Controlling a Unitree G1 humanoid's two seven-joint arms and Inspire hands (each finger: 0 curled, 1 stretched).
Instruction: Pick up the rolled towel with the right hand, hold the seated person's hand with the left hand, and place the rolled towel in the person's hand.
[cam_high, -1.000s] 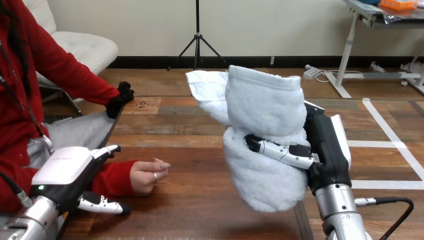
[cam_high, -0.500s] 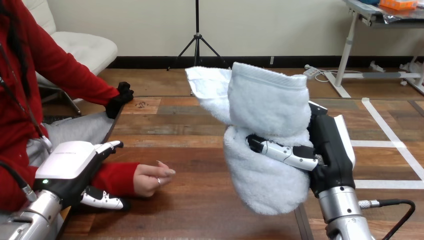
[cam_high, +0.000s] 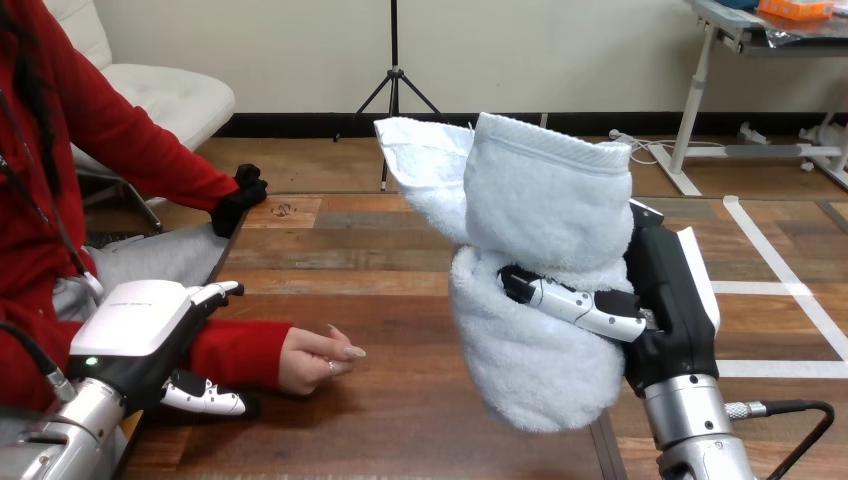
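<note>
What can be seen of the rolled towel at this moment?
The rolled towel is white and fluffy, like terry cloth, loosely rolled into a thick bundle. It stands roughly upright at the view's centre right, apparently held above the wooden table. A hemmed edge rims its top; a loose flap sticks out to the upper left. The right hand grips its middle, fingers pressing a waist into the cloth. The person's hand lies apart, to its left.
</note>
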